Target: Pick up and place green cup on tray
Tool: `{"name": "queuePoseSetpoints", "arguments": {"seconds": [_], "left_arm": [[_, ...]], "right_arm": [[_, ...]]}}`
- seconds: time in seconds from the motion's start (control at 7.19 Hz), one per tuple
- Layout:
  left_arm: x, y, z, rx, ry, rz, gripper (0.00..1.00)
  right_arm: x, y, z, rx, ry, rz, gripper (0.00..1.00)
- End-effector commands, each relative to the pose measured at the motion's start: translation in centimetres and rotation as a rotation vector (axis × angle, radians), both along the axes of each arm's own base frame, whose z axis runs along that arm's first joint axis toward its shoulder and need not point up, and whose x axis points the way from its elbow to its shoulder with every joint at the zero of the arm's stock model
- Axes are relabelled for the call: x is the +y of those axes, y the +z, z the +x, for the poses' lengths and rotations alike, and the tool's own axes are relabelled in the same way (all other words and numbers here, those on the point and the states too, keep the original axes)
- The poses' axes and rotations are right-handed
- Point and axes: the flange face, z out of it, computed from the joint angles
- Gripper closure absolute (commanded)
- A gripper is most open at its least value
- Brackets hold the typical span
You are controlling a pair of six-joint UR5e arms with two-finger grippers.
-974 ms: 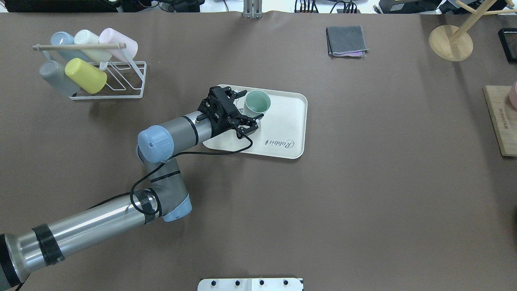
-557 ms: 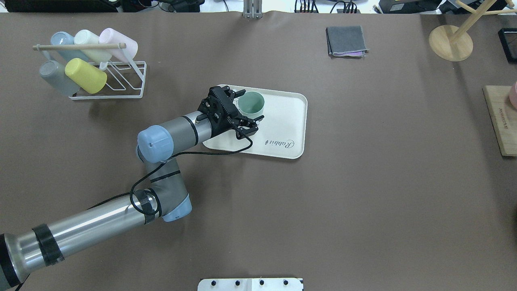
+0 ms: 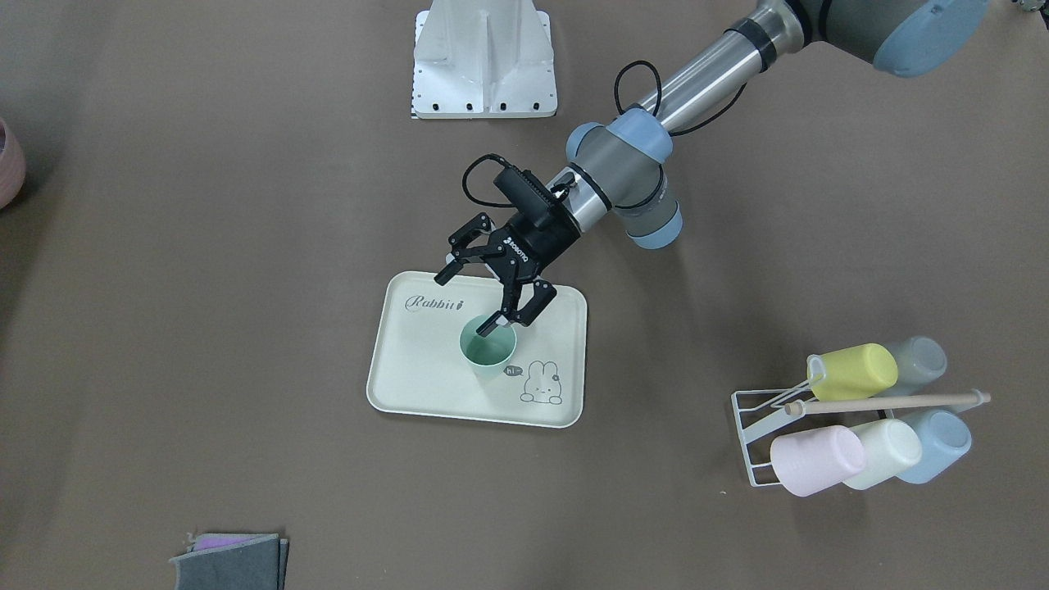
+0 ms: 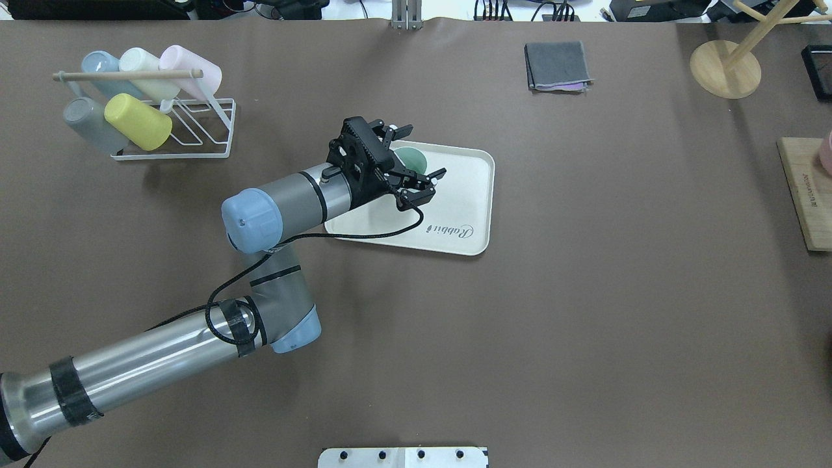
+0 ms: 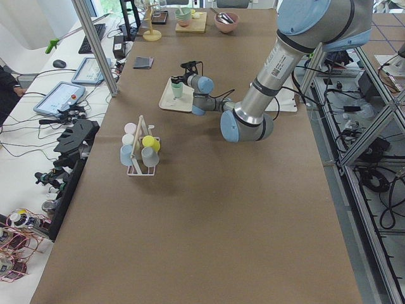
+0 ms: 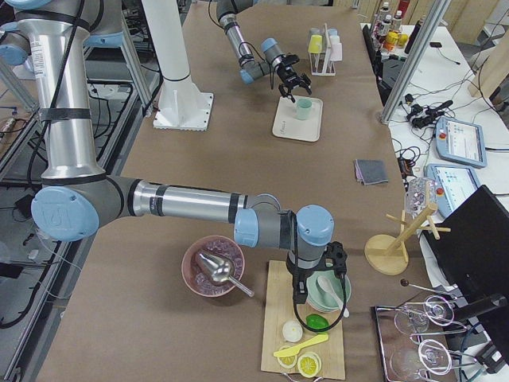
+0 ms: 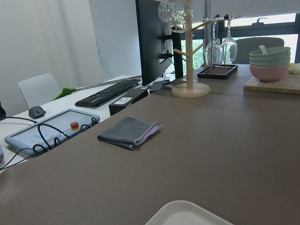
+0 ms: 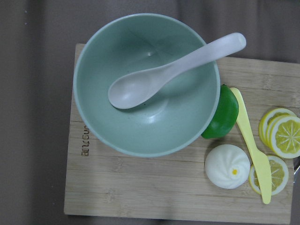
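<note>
The green cup (image 3: 488, 354) stands upright on the cream tray (image 3: 410, 373), near its bunny drawing. My left gripper (image 3: 461, 306) hangs open just above the cup with nothing between its fingers. One fingertip (image 3: 490, 325) shows over the cup's rim. From overhead the left gripper (image 4: 424, 151) covers part of the green cup (image 4: 413, 158) near the middle of the tray's far edge. My right gripper (image 6: 318, 274) hovers over a green bowl (image 8: 145, 84) on a wooden board. The right gripper is open.
A white wire rack (image 4: 195, 130) with several pastel cups stands at the far left. A folded grey cloth (image 4: 558, 65) and a wooden stand's base (image 4: 725, 68) lie at the back. The wooden board (image 4: 806, 195) sits at the right edge.
The left gripper, open throughout, has risen and moved toward the table's far side, so it now covers part of the cup. The cup shifted slightly on the tray.
</note>
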Motion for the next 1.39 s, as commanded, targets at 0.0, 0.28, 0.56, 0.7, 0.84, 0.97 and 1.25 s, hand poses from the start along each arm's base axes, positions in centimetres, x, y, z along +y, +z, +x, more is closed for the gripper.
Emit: {"name": "queuePoseSetpoints", "arguments": {"seconds": [0.0,0.28,0.56,0.7,0.84,0.97,1.25], "left_arm": [[-2.0,-9.2,-3.5,-0.081,-0.042,-0.051,0.02],[-5.9,-12.7,-10.3,-0.256,-0.139,-0.164,0.02],[-9.4,-9.4,-19.4,-0.417,-0.206,-0.317,0.02],[-13.0,-3.7,-26.5,-0.482,-0.149,-0.447,0.02],[-15.0,2.6,-32.7,-0.505,-0.106,-0.566,0.02],[-16.2,7.2,-37.3,-0.544,-0.082,-0.723,0.02],[-19.3,14.8,-48.3,-0.520,0.005,-1.110,0.02]], "right_arm": [[0.0,0.0,0.0,-0.001,0.000,0.000,0.00],[0.0,0.1,0.0,-0.001,-0.001,-0.001,0.00],[0.1,0.3,0.0,0.001,-0.001,-0.005,0.00],[0.0,0.2,0.0,0.001,0.000,-0.003,0.00],[0.3,0.3,0.0,-0.001,0.000,-0.006,0.00],[0.3,0.3,0.0,-0.001,0.000,-0.006,0.00],[0.0,0.1,0.0,-0.001,-0.001,-0.002,0.00]]}}
